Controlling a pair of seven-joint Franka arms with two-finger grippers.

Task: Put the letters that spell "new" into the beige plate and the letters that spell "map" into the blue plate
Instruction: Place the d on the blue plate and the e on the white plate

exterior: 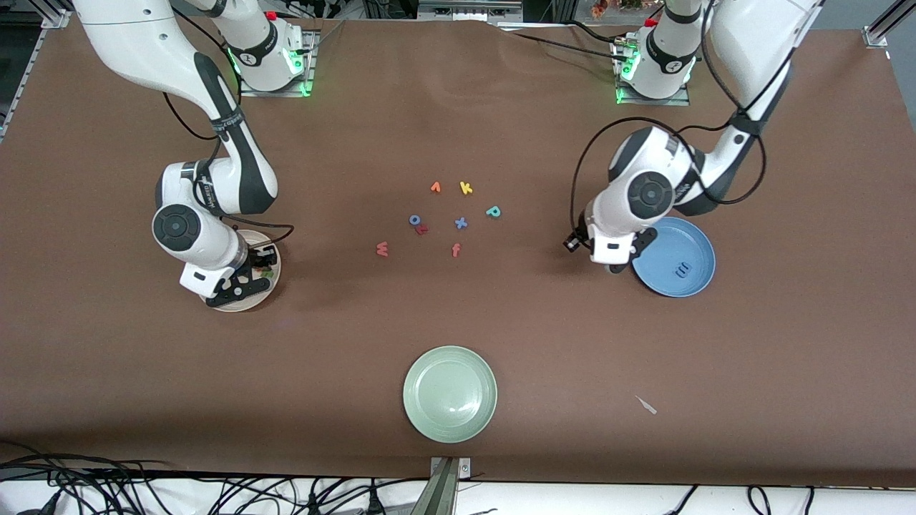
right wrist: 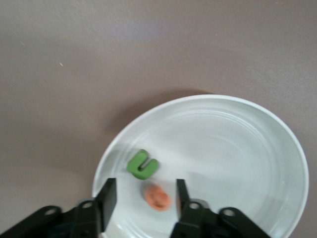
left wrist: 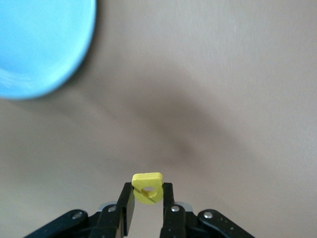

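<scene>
Yellow a (left wrist: 147, 187), pinched in the left gripper (left wrist: 147, 198) beside the blue plate (exterior: 690, 247), could drop short; right gripper (right wrist: 143, 198) spread over the beige plate (right wrist: 277, 148).

White jointed arms with dark grey joint covers, looped black cables, green base lights, black claws

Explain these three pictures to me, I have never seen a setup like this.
Two white robot arms stand at a brown table, seen from a high camera; the other two pictures come from cameras on their wrists. The left gripper, beside the blue plate, pinches a yellow a between its fingers; a blue m lies in that plate. The right gripper is open over the beige plate, where a green n and an orange e lie. Other foam letters, including a salmon-red w and a teal p, sit mid-table. A pale green plate lies nearest the high camera.
</scene>
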